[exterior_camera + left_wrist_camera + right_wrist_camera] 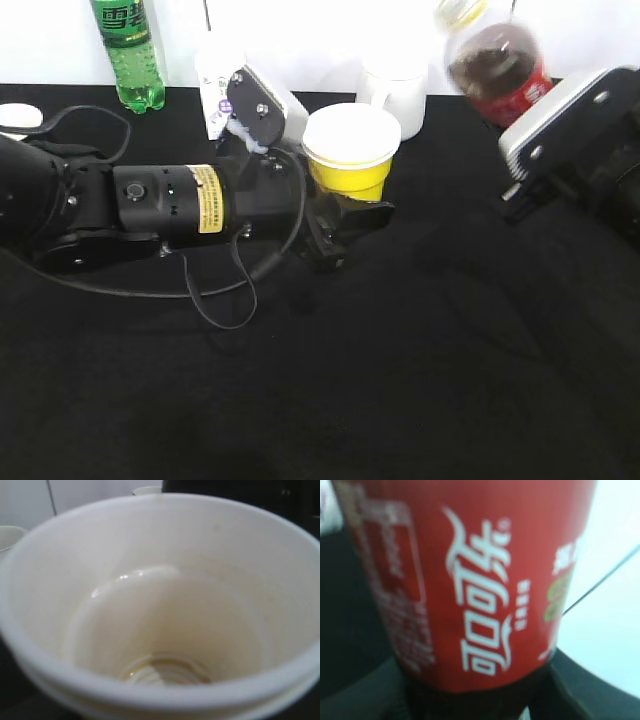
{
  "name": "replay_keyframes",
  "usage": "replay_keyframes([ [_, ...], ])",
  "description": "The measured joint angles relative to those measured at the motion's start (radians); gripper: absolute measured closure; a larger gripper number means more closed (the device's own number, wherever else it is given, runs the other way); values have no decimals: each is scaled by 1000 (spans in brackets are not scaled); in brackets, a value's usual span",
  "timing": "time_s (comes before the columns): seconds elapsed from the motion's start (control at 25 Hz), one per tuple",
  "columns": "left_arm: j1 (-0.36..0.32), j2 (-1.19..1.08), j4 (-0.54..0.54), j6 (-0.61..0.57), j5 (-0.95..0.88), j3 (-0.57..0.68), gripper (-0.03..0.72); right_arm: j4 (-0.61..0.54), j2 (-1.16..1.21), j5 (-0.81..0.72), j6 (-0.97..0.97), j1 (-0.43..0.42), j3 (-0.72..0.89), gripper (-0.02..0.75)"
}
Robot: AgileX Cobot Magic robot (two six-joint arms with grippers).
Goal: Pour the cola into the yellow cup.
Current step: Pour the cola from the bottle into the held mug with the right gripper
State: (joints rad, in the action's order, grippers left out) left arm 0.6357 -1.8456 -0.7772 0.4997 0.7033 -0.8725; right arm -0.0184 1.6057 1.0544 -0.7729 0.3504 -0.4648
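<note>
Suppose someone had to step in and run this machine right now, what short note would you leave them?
Left pincer: at the base of the yellow cup, apparently gripping it; the cup is upright above the black table. Its fingers are hidden, so the grip is unconfirmed.
Right pincer: in view; its camera is filled by the cola bottle, which appears tilted and blurred at the back right.
Done: both things reached. The cup's white inside holds no cola.
Left: bring the bottle over the cup and pour. I cannot tell whether the cap is off.

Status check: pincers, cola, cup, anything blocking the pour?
Left pincer at yellow cup, cup nearly empty. Right pincer at cola bottle; cola tilted toward cup. White mug behind the cup.
</note>
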Motion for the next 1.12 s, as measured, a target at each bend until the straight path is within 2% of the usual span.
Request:
replay_keyframes([
  [0.12,0,-3,2,0,-26,0,243,-53,0,14,-93,0,0,353],
  [0.24,0,-3,3,0,-29,0,243,-60,0,83,-174,0,0,353],
  [0.6,0,-3,-8,1,-6,0,243,-82,0,87,-484,0,0,353],
  [0.8,0,-3,-86,34,-6,0,243,-115,0,89,-595,0,0,353],
  [1.12,0,-3,-135,37,-6,0,243,-118,0,98,-735,0,0,353],
])
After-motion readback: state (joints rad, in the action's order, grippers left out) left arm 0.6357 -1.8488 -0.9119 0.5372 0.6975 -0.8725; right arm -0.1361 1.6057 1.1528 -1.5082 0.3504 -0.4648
